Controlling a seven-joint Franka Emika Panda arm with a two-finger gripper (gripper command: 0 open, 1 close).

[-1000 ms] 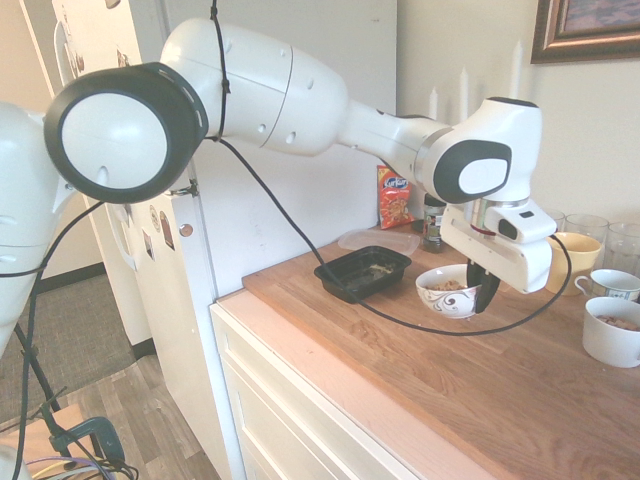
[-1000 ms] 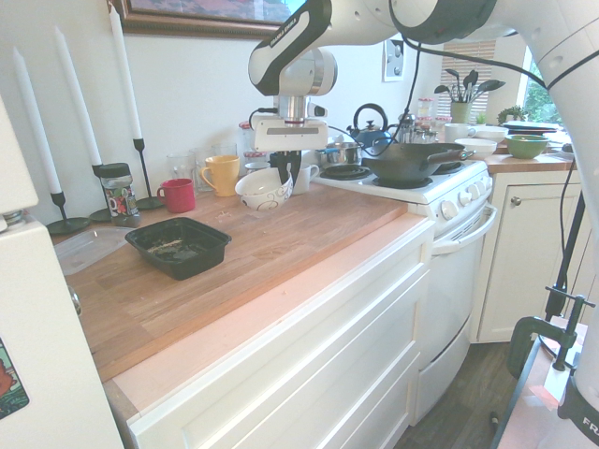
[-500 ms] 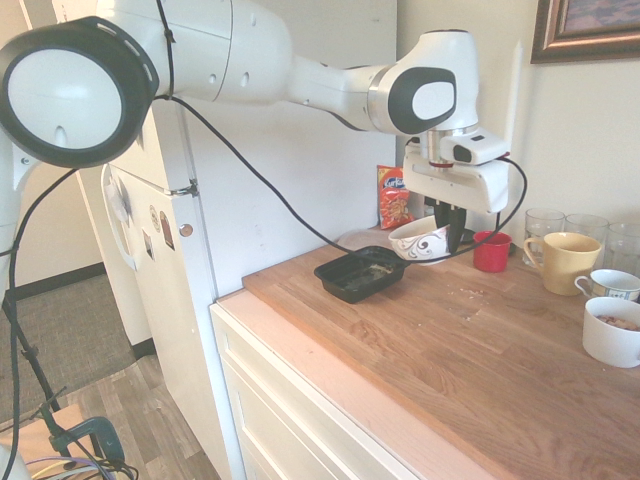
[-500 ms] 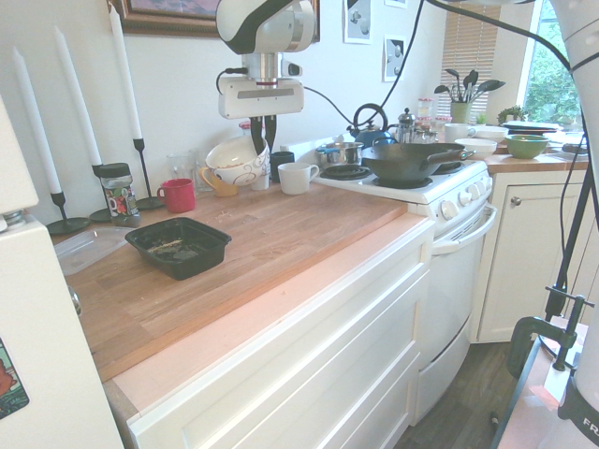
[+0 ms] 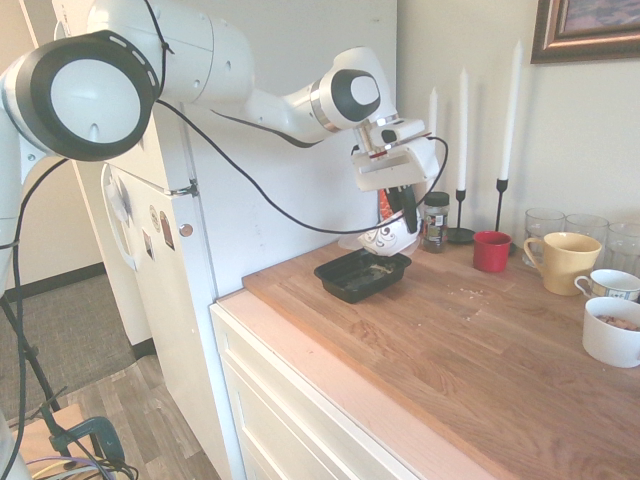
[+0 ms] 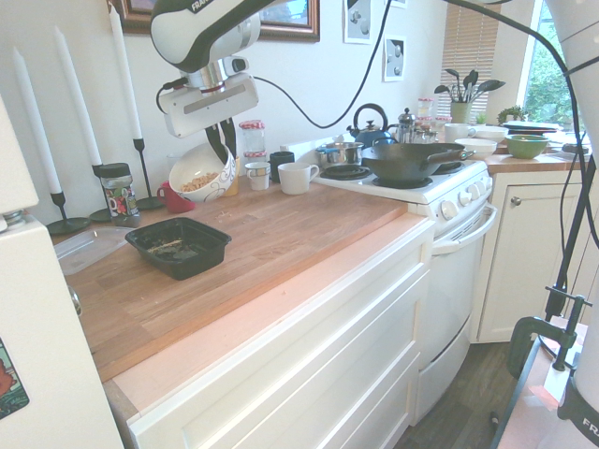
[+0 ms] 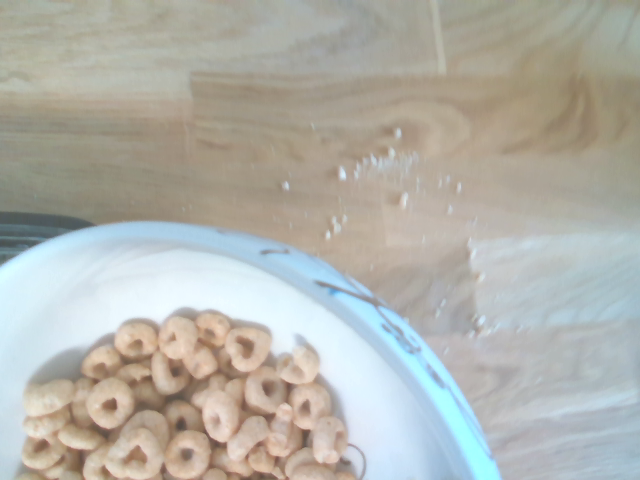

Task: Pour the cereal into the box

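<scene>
Gripping the white bowl (image 6: 201, 173) by its rim, the gripper (image 6: 226, 138) is clamped shut on it, bowl tilted in the air just above and beside the black box (image 6: 178, 246); can't tell if bowl edge overlaps the box rim. Cereal (image 7: 180, 400) sits heaped in the bowl's low side. Box lies on the wood counter (image 6: 281, 234) near its fridge-side end, w/ bare wood between it and the front edge. Some bits show inside the box, too small to name.

Free room: wide clear strip of counter toward the stove (image 6: 412, 182); back wall side is crowded. Crumbs (image 7: 385, 170) scattered on wood in wrist view.

Hidden/cut off: fingertips mostly behind the bowl in first ext view; orange packet (image 5: 384, 205) largely blocked by gripper; clear container (image 6: 84, 248) only partly seen behind box.

Counts: 3 white candles (image 5: 512, 105), 1 red cup (image 5: 491, 251), 1 yellow mug (image 5: 562, 262), 1 spice jar (image 5: 434, 221), 2–3 clear glasses (image 5: 545, 223) — right one cut by frame edge, 2 white cups (image 5: 612, 332) at right.
</scene>
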